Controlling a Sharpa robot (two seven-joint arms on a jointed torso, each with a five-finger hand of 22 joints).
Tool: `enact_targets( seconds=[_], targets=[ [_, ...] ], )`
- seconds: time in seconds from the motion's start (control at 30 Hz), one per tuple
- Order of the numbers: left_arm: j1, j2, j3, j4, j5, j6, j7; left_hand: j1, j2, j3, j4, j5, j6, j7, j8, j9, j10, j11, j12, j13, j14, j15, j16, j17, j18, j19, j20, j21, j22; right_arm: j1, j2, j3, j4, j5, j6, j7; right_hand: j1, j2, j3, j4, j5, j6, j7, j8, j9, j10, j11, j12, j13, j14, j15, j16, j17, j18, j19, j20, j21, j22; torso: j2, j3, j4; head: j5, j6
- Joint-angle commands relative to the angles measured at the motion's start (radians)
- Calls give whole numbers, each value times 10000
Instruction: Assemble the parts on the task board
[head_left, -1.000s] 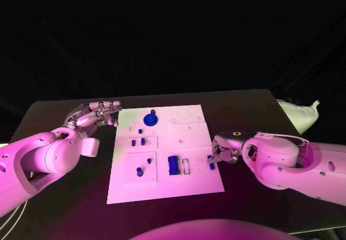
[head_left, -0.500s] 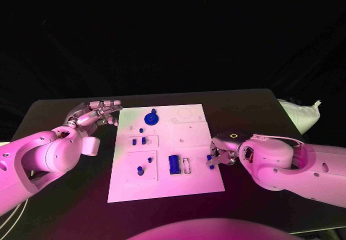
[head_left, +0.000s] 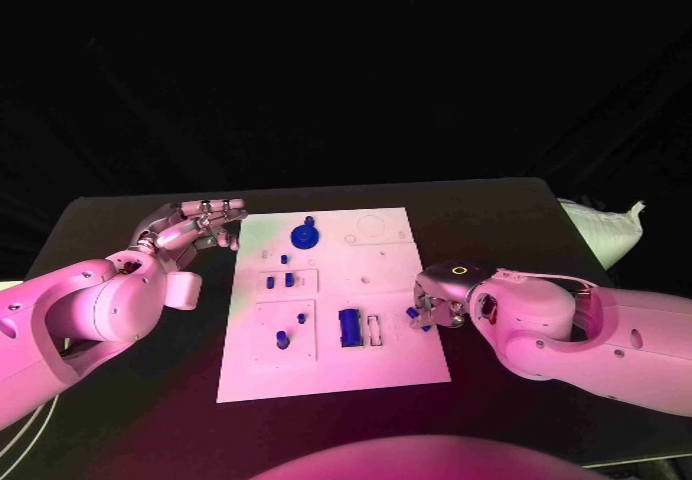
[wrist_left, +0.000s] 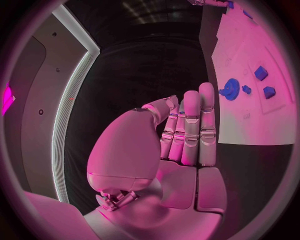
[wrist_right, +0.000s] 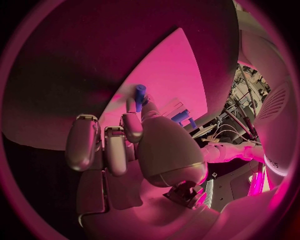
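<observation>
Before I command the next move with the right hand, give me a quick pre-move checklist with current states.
1. Small blue part pinched by right hand: ok, fingers grip its lower end.
2. Part clear of the task board: cannot tell; it sits over the board's right edge.
3. Empty slot beside the dark blue block: ok, looks unobstructed.
4. Left hand out of the way: ok, open, off the board's left edge.
5. Blue gear seated: cannot tell.
</observation>
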Motion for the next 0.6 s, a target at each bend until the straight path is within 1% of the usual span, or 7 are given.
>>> enact_targets(
  seconds=[0.03, 0.13, 0.27, 0.43, 0.5, 0.6],
  targets=[
    [1, 10, 3, 29, -50, 179, 34, -62, 0, -27, 4, 34, -76, 10, 35, -13, -71, -14, 65, -9, -65, -25, 54, -15, 108, 5, 63, -58, -12, -152, 106, -84, -164, -571, 781, -138, 187, -77, 123, -101, -23, -125, 23, -137, -92, -98, -27, -125, -66, 786, -50, -63, 1452, 29, -26, -27, -107, -75, 6, 4, 9, 16, 2],
    [1, 14, 3, 29, -58, 178, -12, -72, 0, -30, 9, 33, -81, 11, 36, -14, -77, -13, 68, -10, -67, -24, 54, -17, 108, 4, 65, -61, -13, -227, 181, -84, -197, -762, 979, -145, 353, -171, 412, -241, -272, -172, 72, -271, -134, -183, 18, -257, -135, 777, -17, -88, 1433, 39, -59, -1, -170, -139, -2, 3, 21, 39, 8],
    [1, 15, 3, 34, -120, 185, -76, -95, -17, -39, 11, 32, -106, 16, 36, -20, -109, -7, 73, -17, -94, -17, 46, -29, 106, -18, 70, -78, -19, -269, 245, -84, -244, -756, 1009, -162, 389, -244, 600, -295, -222, -168, 92, -344, -157, -178, 35, -232, -110, 779, 0, -83, 1446, 34, -57, 20, -171, -126, -8, -1, 9, 46, 0],
    [1, 27, 3, 37, -151, 205, -121, -96, -20, -39, 8, 33, -116, 18, 37, -23, -120, -5, 78, -19, -109, -14, 40, -34, 105, -32, 72, -86, -22, -287, 293, -84, -278, -645, 904, -193, 309, -363, 854, -281, 93, -180, 119, -469, -200, -172, 57, -214, -88, 784, 20, -76, 1462, 33, -46, 41, -168, -111, -5, 8, 5, 88, -30],
    [1, 32, 3, 37, -156, 216, -135, -96, -20, -39, 8, 33, -116, 18, 37, -23, -120, -5, 78, -19, -109, -14, 40, -34, 105, -32, 72, -86, -22, -289, 309, -84, -275, -595, 805, -198, 314, -415, 1031, -295, 348, -180, 131, -536, -224, -178, 63, -212, -81, 784, 26, -81, 1460, 34, -42, 46, -169, -106, -7, 3, 4, 87, -36],
    [1, 45, 3, 25, -160, 222, -140, -96, -20, -39, 8, 33, -116, 18, 37, -23, -120, -5, 78, -19, -109, -14, 40, -34, 105, -32, 72, -86, -22, -292, 325, -85, -265, -373, 557, -186, 623, -354, 1472, -498, 864, -82, 99, -574, -238, -153, 23, -108, 1, 800, -12, -28, 1526, 24, -11, 25, -114, -21, -18, 3, 1, 99, -36]
  ],
)
